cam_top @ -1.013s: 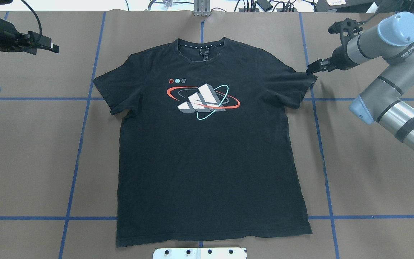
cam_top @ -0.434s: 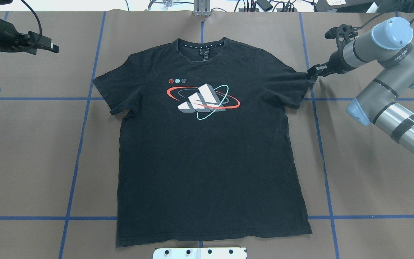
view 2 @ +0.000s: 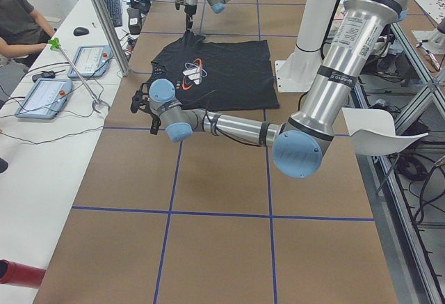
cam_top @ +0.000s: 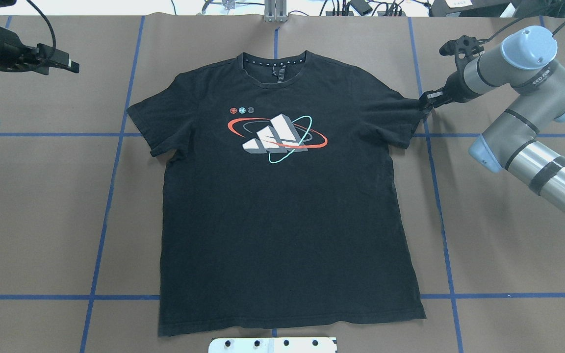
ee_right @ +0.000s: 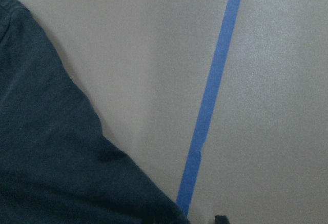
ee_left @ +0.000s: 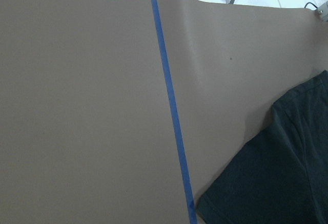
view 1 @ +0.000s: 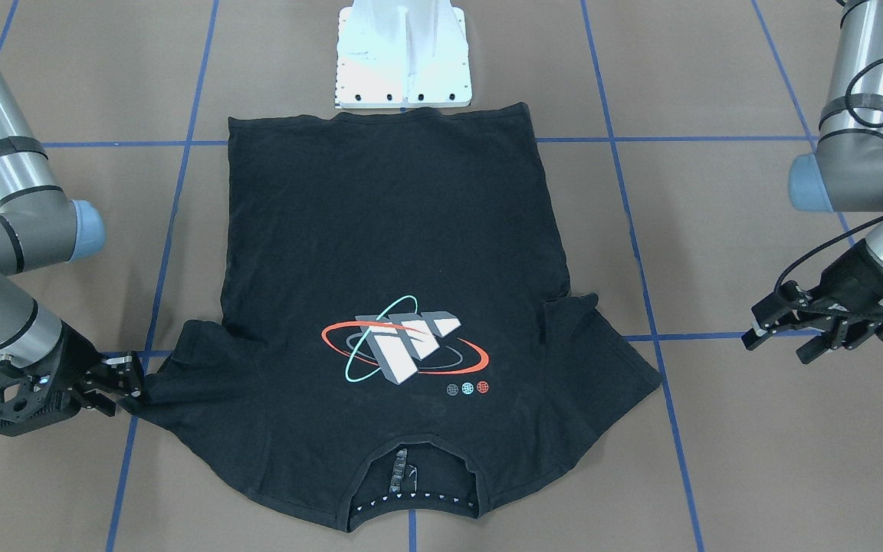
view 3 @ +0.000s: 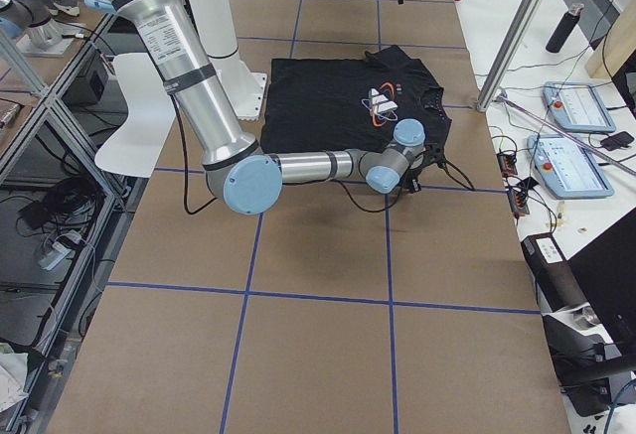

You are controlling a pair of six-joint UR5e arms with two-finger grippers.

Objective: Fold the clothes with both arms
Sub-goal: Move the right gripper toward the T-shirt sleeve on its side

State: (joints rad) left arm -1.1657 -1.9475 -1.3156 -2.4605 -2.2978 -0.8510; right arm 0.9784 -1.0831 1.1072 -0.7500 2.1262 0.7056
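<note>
Since a second ago my right pincer has slid in to the sleeve edge of the T-shirt, jaws closing. My left pincer hangs released, well apart from the other sleeve. The T-shirt lies flat, print up, mid-worktop.

The right arm is reaching outward with its elbow bent and its forearm angling down. The wrist is tilting the right gripper low, close to the desk, and its fingers are sitting slightly parted. The left arm is folding back on its own side, wrist tucked below the elbow. It is holding the left gripper raised and pointing steeply down, fingers spread apart and gripping nothing.
</note>
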